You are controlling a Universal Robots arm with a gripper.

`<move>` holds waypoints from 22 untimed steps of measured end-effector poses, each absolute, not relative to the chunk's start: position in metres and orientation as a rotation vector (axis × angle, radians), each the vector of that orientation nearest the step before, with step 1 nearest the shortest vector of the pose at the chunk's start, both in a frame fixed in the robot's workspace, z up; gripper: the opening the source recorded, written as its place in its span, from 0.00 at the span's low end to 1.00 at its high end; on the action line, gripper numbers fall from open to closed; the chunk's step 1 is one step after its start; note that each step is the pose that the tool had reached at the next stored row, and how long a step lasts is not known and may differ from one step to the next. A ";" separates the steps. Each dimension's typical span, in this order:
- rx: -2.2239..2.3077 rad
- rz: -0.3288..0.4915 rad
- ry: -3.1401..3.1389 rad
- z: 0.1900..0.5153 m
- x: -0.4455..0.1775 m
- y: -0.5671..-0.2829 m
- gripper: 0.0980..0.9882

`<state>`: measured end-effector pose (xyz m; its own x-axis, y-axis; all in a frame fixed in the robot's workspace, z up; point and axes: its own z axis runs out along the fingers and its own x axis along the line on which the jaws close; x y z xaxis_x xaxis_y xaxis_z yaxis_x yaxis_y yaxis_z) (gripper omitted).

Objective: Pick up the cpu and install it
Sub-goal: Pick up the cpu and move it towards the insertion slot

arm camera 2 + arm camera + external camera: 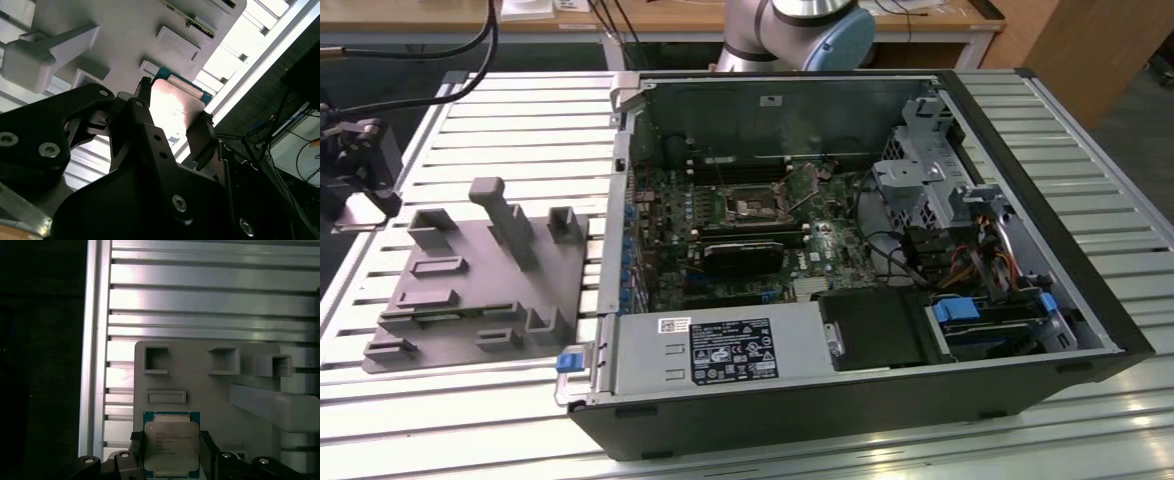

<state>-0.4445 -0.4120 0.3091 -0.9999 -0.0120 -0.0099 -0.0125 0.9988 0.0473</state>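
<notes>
Smooth, shiny silver metal on top of the cpu [171, 442], edged in green board. Matt, pale grey plastic throughout the fixture plate [454, 290]. Ribbed bare metal with a dull sheen across the table [520, 120], and dark painted sheet metal around the computer case [854, 420].

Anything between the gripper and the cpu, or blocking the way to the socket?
Nothing at the cpu: the gripper grips it by two edges. Toward the socket, the PC case's side wall rises between.
</notes>
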 end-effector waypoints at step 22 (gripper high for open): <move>-0.019 0.074 3.131 0.350 -0.444 -0.409 0.49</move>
<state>-0.4445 -0.4092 0.3497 -0.9999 -0.0120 -0.0099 -0.0125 0.9988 0.0473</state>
